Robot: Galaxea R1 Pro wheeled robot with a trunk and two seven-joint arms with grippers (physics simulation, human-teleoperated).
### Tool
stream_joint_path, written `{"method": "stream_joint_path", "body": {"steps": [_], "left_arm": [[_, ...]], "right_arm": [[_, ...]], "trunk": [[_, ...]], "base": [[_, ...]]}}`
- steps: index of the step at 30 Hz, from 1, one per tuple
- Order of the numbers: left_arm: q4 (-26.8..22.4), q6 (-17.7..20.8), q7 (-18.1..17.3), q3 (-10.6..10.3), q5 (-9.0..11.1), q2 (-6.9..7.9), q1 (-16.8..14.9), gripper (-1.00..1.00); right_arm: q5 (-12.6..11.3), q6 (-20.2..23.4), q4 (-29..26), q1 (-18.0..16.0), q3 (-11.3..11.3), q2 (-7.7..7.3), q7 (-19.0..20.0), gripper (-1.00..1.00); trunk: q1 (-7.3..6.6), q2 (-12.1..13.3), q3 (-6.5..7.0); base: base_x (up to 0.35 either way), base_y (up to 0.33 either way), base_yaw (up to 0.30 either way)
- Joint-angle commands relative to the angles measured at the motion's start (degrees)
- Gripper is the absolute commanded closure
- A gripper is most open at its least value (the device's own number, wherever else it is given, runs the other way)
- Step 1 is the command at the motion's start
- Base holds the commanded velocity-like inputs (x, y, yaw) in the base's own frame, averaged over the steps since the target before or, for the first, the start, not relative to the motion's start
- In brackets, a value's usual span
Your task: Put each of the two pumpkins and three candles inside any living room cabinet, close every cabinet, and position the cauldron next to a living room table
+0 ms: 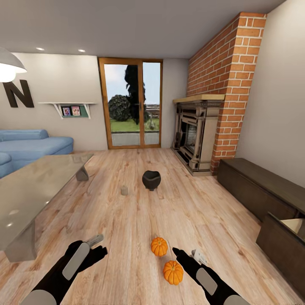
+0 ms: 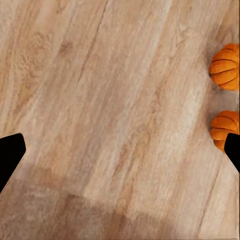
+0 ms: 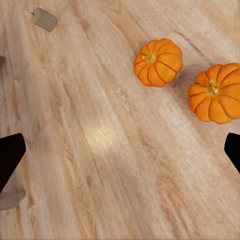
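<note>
The nearer pumpkin (image 1: 173, 272) is sitting on the wood floor (image 1: 127, 237) just beside the right gripper (image 1: 186, 257), slightly toward the robot's middle, its twin (image 1: 159, 246) just beyond (stems up). Both grippers are hanging released and empty; the left gripper (image 1: 95, 245) is lying well apart.

Both arms reach forward and down, low in the head view, black with grey panels on the forearms. The left gripper (image 1: 99, 245) points ahead and slightly inward; its fingers are spread wide at the edges of the left wrist view. The right gripper (image 1: 186, 254) angles inward, its fingers likewise wide apart, holding nothing.
</note>
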Motion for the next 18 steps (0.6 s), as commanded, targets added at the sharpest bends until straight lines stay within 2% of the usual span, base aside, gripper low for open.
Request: {"method": "stream_joint_path", "body": {"steps": [1,4,8,12,16,18], "left_arm": [[-0.04,0.03,-0.31,-0.12,0.66,0.10,-0.04,-1.00],[-0.02,0.18,-3.79,0.17,1.02,0.37,-0.04,-1.00],[0.34,0.47,-12.23,0.46,2.57,1.08,-0.04,-1.00],[0.45,0.61,-15.26,1.18,4.08,1.72,-0.04,-1.00],[0.31,0.65,-15.99,1.59,5.57,2.08,-0.04,-1.00],[0.25,0.66,-16.07,1.62,6.03,2.14,-0.03,-1.00]], "right_arm": [[-0.41,0.09,-0.02,-0.03,0.19,-0.03,0.06,-1.00],[-0.51,0.06,-0.11,-0.03,0.15,-0.03,0.18,-1.00],[-0.65,0.05,-0.13,-0.04,0.11,-0.14,0.33,-1.00],[-1.19,0.07,0.16,-0.03,-0.02,-0.53,0.35,-1.00],[-6.21,0.06,0.29,-0.03,-1.86,-1.89,0.49,-1.00],[-7.71,-0.03,0.32,-0.03,-2.23,-2.36,0.61,-1.00]], "trunk": [[-0.01,-0.03,-0.06],[-0.01,-0.03,-0.06],[-0.01,-0.03,-0.06],[0.21,-0.43,-0.24],[1.09,-2.03,-0.96],[1.53,-2.84,-1.32]], "base": [[0.000,0.000,0.000],[0.000,0.000,0.000],[0.000,0.000,0.000],[0.000,0.000,0.000],[0.000,0.000,0.000],[0.000,0.000,0.000]]}}
